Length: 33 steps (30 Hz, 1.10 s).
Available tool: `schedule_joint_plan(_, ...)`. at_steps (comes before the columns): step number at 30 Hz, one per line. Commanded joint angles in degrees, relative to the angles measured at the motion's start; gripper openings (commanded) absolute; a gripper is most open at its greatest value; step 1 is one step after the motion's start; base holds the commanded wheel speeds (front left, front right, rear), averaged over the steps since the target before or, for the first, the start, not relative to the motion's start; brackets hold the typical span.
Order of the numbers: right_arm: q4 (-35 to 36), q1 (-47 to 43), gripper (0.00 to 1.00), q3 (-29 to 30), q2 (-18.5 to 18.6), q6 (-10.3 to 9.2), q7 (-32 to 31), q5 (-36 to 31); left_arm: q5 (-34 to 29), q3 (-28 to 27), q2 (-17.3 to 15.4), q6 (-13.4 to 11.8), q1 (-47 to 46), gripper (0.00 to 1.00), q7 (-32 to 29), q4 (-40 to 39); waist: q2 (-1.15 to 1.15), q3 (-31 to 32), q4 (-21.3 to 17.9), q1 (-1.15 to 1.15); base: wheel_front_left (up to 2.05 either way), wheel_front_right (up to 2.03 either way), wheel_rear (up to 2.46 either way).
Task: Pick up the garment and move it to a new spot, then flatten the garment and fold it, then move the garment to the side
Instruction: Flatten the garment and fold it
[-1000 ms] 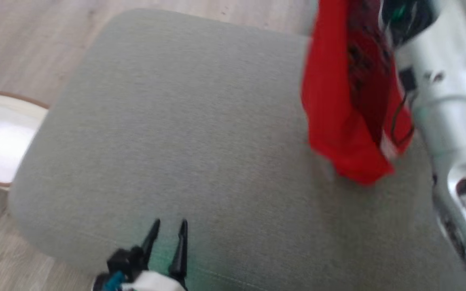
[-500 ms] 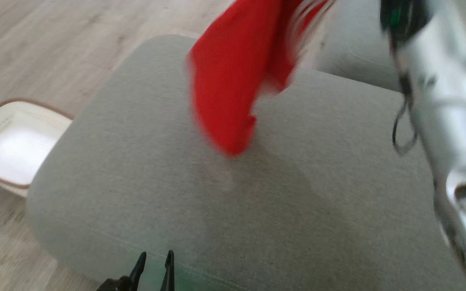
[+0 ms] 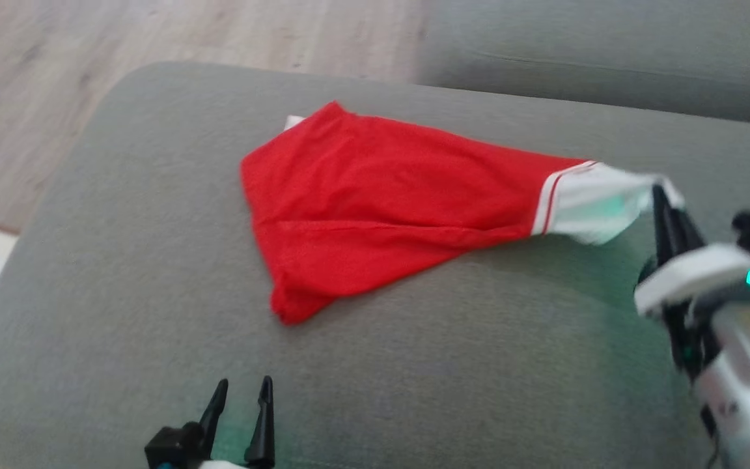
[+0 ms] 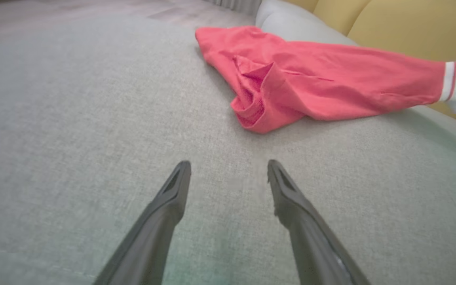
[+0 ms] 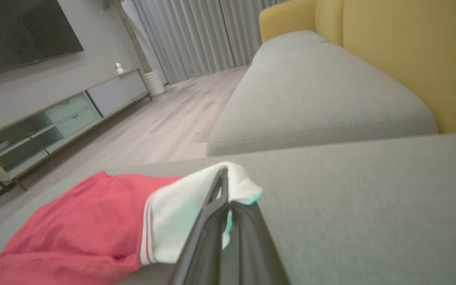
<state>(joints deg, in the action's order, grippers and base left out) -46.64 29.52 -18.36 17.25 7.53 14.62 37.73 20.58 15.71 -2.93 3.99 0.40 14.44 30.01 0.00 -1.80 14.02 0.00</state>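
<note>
Pinching the white band at one end of the garment, the right pincer has its two dark fingers pressed tight together on the cloth (the right wrist view shows white fabric bunched around the tips). That end looks raised just off the grey sofa cushion, near the cushion's right side. From the band the red body of the garment spreads leftward and lies rumpled across the middle of the cushion, its near corner folded over on itself. The left pincer sits at the cushion's near edge, jaws spread wide and holding nothing, fingers pointing toward the garment and well apart from it. Beyond the cushion lie a wooden floor and a yellow backrest.
</note>
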Motion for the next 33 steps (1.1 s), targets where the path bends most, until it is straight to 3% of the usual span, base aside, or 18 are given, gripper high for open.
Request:
schedule_joint_plan(1,2.20,-0.18,0.00,-0.64,0.61,-0.04,0.38,-0.29,-0.43,-2.27,0.05,-0.19,-2.22,1.00,0.56,-1.62,0.00,0.47,-2.52,0.00,0.00,0.00,0.00)
schedule_joint_plan(5,0.78,-5.39,0.00,0.23,-0.35,-0.04,0.38,-2.32,0.02,-3.62,0.05,-0.49,-3.28,1.00,0.56,-2.25,0.00,0.61,-5.34,0.00,0.00,0.00,0.00)
schedule_joint_plan(6,-0.41,-6.17,0.40,0.89,-0.63,-0.04,0.38,-3.23,0.05,-3.84,0.05,-0.65,-3.69,1.00,0.56,-2.34,0.00,0.52,-5.89,0.00,0.00,0.00,0.00)
schedule_joint_plan(7,-0.98,-6.43,0.73,1.59,-0.70,-0.04,0.38,-4.92,0.06,-4.06,0.05,-0.76,-4.14,1.00,0.56,-2.44,0.00,0.33,-6.43,0.00,0.00,0.00,0.00)
schedule_joint_plan(8,-1.39,-6.53,1.00,2.58,-0.64,-0.04,0.38,-7.10,-0.02,-4.21,0.05,-0.78,-4.68,1.00,0.56,-2.51,0.00,0.02,-6.87,0.00,0.00,0.00,0.00)
schedule_joint_plan(14,1.42,-7.07,1.00,11.36,-4.02,-0.04,0.38,-19.50,-1.17,-5.48,0.05,-0.36,-9.32,1.00,0.56,-2.24,0.00,-2.05,-8.57,0.00,0.00,0.00,0.00)
schedule_joint_plan(18,5.37,-8.72,1.00,16.33,-8.88,-0.04,0.38,-26.75,-1.91,-6.74,0.05,0.63,-15.55,1.00,0.56,-0.14,0.00,-4.24,-8.93,0.00,0.00,0.00,0.00)
schedule_joint_plan(24,7.16,-9.29,1.00,17.29,-12.00,-0.04,0.38,-30.38,-1.16,-6.59,-0.05,2.65,-24.86,1.00,0.56,9.48,0.00,-6.63,-9.54,0.00,0.00,0.00,0.00)
schedule_joint_plan(30,7.68,-8.68,1.00,16.55,-13.11,-0.04,0.38,-31.34,1.87,-5.03,-0.87,3.40,-32.57,1.00,-0.24,21.12,0.00,-8.32,-10.68,0.00,0.00,0.00,0.00)
schedule_joint_plan(33,7.78,-8.45,1.00,16.39,-13.27,-0.04,0.38,-31.33,2.82,-3.70,-1.12,3.45,-34.35,1.00,-0.17,23.22,0.00,-8.79,-10.98,0.00,0.00,0.00,0.00)
